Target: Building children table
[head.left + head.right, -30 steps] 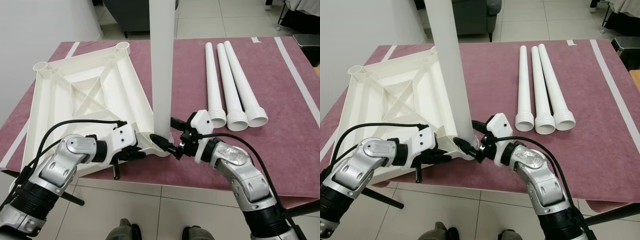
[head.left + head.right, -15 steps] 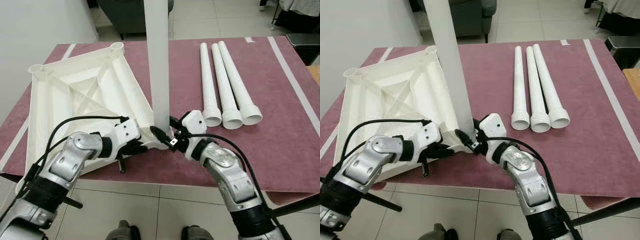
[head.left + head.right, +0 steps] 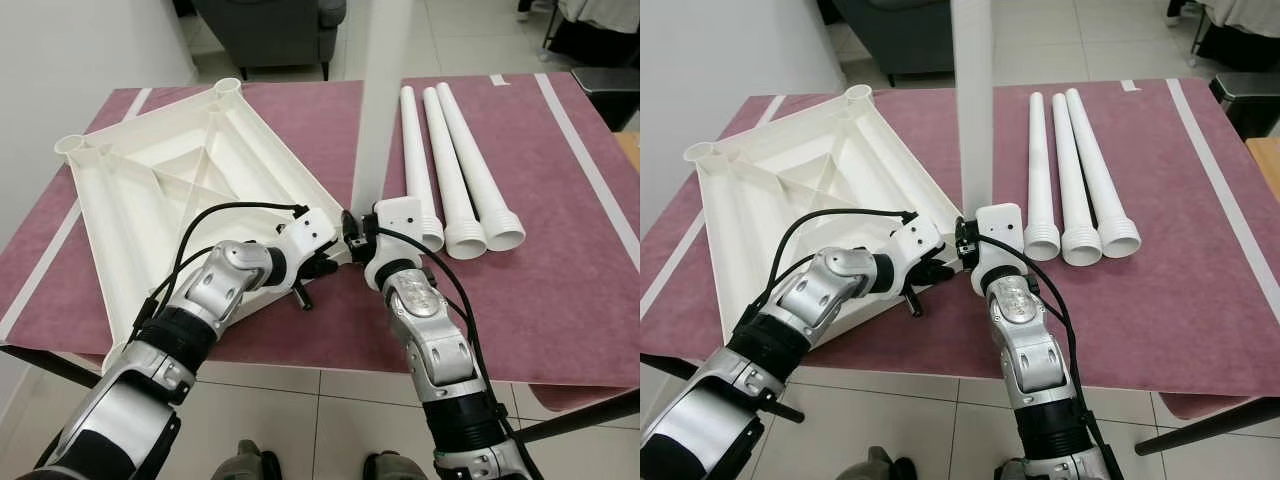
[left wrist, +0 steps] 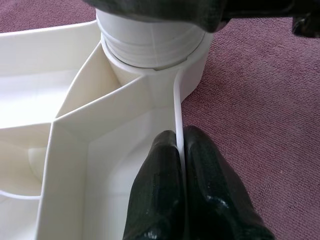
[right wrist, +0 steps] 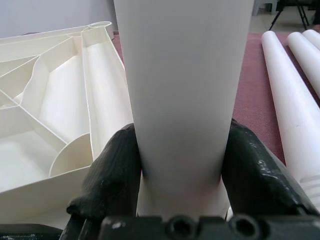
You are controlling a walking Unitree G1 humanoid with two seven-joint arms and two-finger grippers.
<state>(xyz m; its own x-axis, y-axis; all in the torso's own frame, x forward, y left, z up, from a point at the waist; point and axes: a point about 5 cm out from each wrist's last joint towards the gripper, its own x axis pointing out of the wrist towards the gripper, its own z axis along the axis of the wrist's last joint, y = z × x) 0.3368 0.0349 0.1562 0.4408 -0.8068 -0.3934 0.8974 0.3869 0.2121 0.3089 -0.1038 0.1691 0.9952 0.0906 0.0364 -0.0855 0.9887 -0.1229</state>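
A white ribbed plastic tabletop (image 3: 170, 190) lies upside down on the maroon mat-covered table (image 3: 560, 260), with a white plastic tube leg (image 3: 973, 110) standing upright in its near corner socket. Three more white tube legs (image 3: 455, 170) lie side by side on the mat, well apart to the right. The right gripper (image 5: 182, 165) clamps the upright leg near its base, and the left gripper (image 4: 180, 150) pinches the tabletop's thin rim just beside the socket.
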